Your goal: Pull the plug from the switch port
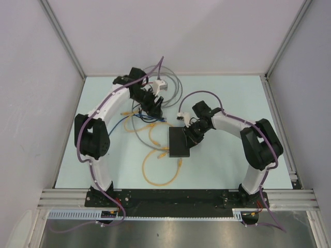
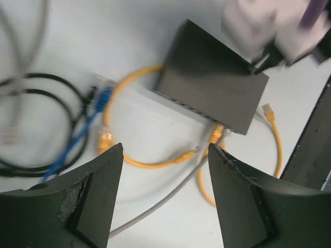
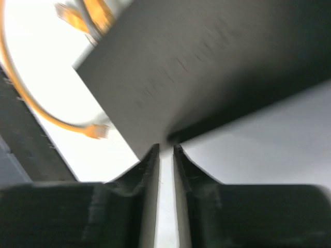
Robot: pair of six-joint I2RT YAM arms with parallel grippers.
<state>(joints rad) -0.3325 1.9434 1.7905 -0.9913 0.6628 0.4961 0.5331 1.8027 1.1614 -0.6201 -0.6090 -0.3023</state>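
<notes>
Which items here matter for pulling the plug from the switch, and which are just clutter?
Job:
- switch
- orange plug at its port edge, apparently still in
- left gripper, open
- right gripper, at the switch's corner

Lying about:
- blue cable
- black cable
- grey cable
- loose orange plug

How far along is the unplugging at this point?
Done: loose plugs lie around the switch. In hand: nothing; left pincer open and empty, right pincer nearly shut at the switch's corner. Remaining: an orange plug looks seated in the switch's edge, so pulling seems unfinished.
</notes>
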